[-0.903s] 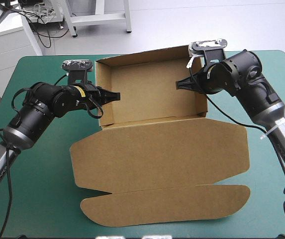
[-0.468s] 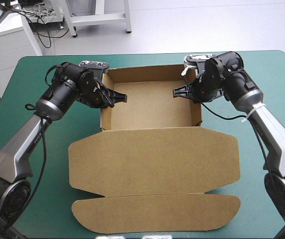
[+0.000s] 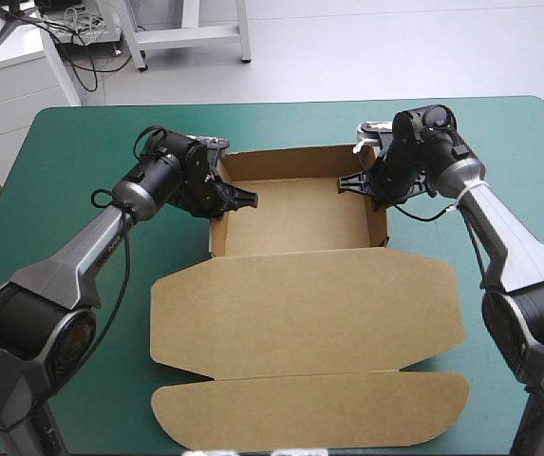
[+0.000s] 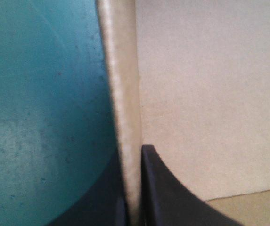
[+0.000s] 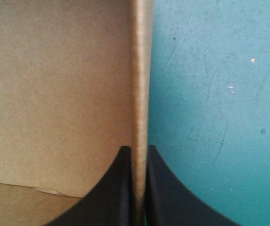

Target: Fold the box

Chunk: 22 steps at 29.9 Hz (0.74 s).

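- Right now the brown box point(image 3: 295, 223) is held as an open tray just above the far half of the teal-green cover point(image 3: 72, 142). Its lid point(image 3: 305, 304) lies flat on the tray's near side, and the tuck flap point(image 3: 309, 407) lies beyond the lid, nearest the robot.
- The left gripper point(image 3: 241, 198) is pinched onto the tray's left wall point(image 4: 124, 84), with one black finger point(image 4: 172, 197) inside the tray and the other outside. The right gripper point(image 3: 349, 180) clamps the right wall point(image 5: 141, 80) the same way, so both jaws are all but closed on board.
- Splaying is the main risk: if the arms pull away from each other, the raised walls could lean outward and any tucked fold could spring loose.
- Twisting is the next risk. Nothing but the two grips steadies the tray, so if one arm leads the other, the tray would probably skew.
- Each grip takes only the wall's upper edge. A hard sideways tug could crease the board there, or let it slip out from between the fingers.
- I cannot tell whether the walls' folds are fully seated, so a wall may flop outward once it is let go.
- Dragging the tray toward the robot would push the lid and flap toward the cover's near edge, where the flap could overhang.
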Tool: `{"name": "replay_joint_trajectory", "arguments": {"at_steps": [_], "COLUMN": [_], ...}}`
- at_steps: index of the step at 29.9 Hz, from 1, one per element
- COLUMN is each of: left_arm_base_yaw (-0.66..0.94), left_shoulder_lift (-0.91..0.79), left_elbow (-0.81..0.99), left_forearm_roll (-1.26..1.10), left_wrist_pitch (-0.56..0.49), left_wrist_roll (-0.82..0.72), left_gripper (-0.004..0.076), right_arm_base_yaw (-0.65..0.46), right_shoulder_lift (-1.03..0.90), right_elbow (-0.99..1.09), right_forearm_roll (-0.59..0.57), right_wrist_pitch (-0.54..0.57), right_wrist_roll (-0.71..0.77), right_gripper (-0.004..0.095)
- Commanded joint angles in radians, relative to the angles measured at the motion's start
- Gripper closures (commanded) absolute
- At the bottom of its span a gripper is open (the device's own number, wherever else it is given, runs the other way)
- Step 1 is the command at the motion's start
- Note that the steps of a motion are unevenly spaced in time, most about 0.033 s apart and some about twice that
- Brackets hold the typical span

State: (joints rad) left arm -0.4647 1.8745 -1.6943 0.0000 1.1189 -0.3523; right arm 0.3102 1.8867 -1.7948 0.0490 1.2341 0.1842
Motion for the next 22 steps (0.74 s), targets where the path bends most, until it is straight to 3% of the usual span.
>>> {"name": "replay_joint_trajectory", "arguments": {"at_steps": [1, 6, 9, 13, 17, 19, 22], "left_arm_base_yaw": [-0.005, -0.005, -0.003, -0.003, -0.003, -0.003, -0.003], "left_shoulder_lift": [-0.026, -0.003, 0.008, 0.012, 0.012, 0.012, 0.012], "left_elbow": [-0.030, -0.034, -0.034, -0.036, -0.046, -0.053, -0.062], "left_forearm_roll": [0.055, 0.051, 0.047, 0.044, 0.046, 0.046, 0.049], "left_wrist_pitch": [-0.005, -0.028, -0.023, -0.024, -0.024, -0.014, -0.001], "left_wrist_roll": [0.018, 0.018, 0.028, 0.078, 0.078, 0.078, 0.076], "left_gripper": [0.0734, 0.0732, 0.0714, 0.0577, 0.0335, 0.0269, 0.0259], "right_arm_base_yaw": [-0.030, -0.037, -0.037, -0.037, -0.037, -0.037, -0.037], "right_shoulder_lift": [-0.026, 0.010, 0.027, 0.034, 0.034, 0.034, 0.034], "right_elbow": [-0.033, -0.033, -0.033, -0.033, -0.033, -0.033, -0.033], "right_forearm_roll": [-0.017, -0.017, -0.011, -0.010, -0.010, -0.010, -0.015], "right_wrist_pitch": [0.020, 0.020, 0.020, 0.020, 0.020, 0.020, 0.020], "right_wrist_roll": [-0.027, -0.057, -0.093, -0.091, -0.084, -0.081, -0.076], "right_gripper": [0.0922, 0.0917, 0.0857, 0.0660, 0.0385, 0.0271, 0.0194]}}
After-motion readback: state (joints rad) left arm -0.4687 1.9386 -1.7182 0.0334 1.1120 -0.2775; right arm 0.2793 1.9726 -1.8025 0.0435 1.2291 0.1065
